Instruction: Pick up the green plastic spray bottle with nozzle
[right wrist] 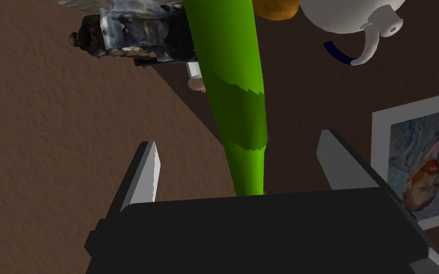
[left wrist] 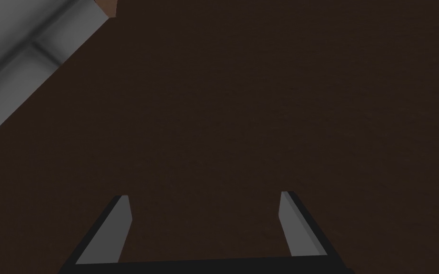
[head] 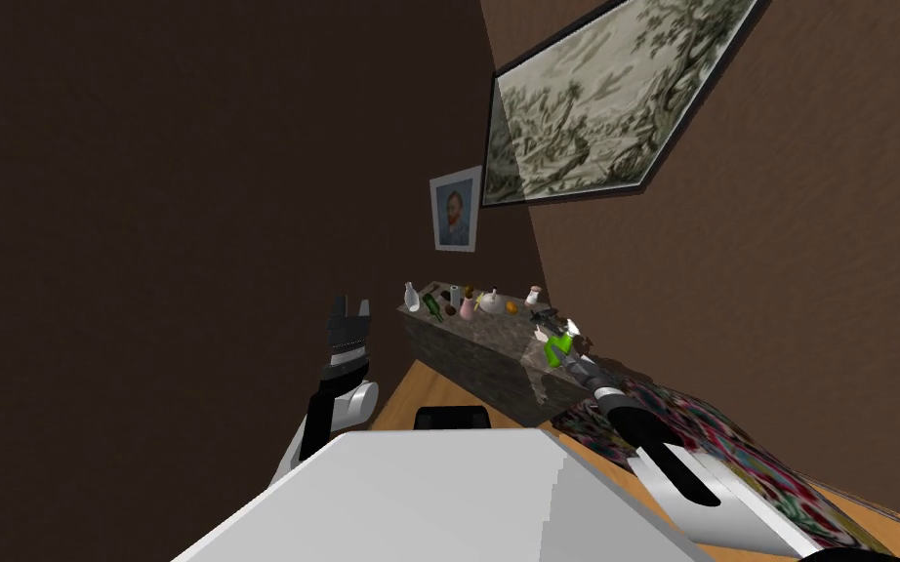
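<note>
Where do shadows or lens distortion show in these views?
Head view: the wide lens splays the walls and tilts the large framed picture. Left wrist view: dim behind the open left end effector. Right wrist view: a jagged-edged shadow band crosses the green bottle.

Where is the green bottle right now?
In the head view the green bottle is at the right end of the dark table, between the open fingers of my right end effector, beside a dark grey thing.

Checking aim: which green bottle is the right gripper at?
The bright green bottle, between the open fingers of the right gripper; the dark green bottle is apart, beside the white vase.
</note>
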{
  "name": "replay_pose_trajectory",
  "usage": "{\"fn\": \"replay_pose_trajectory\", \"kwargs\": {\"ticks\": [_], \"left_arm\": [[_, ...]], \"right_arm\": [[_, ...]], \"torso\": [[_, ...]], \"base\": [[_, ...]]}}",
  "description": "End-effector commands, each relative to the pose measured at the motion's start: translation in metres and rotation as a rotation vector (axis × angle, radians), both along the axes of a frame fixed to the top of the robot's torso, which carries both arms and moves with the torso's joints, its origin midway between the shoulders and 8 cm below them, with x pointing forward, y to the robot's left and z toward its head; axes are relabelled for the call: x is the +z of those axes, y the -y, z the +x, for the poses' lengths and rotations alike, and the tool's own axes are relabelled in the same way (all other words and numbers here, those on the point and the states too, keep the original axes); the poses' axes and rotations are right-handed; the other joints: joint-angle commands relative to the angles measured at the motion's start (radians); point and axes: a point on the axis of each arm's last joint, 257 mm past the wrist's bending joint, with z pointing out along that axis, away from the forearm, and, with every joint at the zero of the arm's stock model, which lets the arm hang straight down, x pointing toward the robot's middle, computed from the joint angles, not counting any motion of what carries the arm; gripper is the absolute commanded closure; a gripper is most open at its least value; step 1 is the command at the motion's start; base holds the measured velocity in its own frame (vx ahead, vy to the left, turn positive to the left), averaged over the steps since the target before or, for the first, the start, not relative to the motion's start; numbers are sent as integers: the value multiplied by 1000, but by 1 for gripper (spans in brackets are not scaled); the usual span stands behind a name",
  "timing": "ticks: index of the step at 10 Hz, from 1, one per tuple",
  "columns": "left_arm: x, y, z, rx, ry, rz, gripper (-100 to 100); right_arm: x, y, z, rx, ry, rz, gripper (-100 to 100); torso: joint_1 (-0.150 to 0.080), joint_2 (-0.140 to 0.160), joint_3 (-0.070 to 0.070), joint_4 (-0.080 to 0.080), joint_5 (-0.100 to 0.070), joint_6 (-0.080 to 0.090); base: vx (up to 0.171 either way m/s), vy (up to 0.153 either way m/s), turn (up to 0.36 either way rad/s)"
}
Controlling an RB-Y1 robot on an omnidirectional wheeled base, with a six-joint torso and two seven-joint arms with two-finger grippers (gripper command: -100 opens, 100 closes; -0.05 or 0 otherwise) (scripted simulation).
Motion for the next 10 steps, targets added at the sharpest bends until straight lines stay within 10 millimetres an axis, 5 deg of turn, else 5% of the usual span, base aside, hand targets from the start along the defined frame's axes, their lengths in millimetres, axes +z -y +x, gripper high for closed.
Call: {"fn": "replay_pose_trajectory", "kwargs": {"ticks": [1,3,4,5,6,10], "left_arm": [[0,0,0,0,0,0,0],[0,0,0,0,0,0,0],[0,0,0,0,0,0,0],[0,0,0,0,0,0,0],[0,0,0,0,0,0,0],[0,0,0,0,0,0,0]], "right_arm": [[2,26,-14,-45,-38,-71,-100],[5,47,-27,-85,-67,-124,-100],[5,40,-22,-68,-54,-103,-100],[5,42,-23,-73,-58,-108,0],[-1,26,-1,4,-42,-92,-100],[-21,49,2,-28,-55,-84,-100]], "torso": [[0,0,0,0,0,0],[1,0,0,0,0,0],[0,0,0,0,0,0],[-4,2,1,0,-1,0],[-7,4,2,1,-1,0],[-7,6,3,1,-2,0]], "base": [[94,156,-28],[93,127,-26],[41,55,-11],[7,11,0],[-1,78,-124],[-6,39,-14]]}}
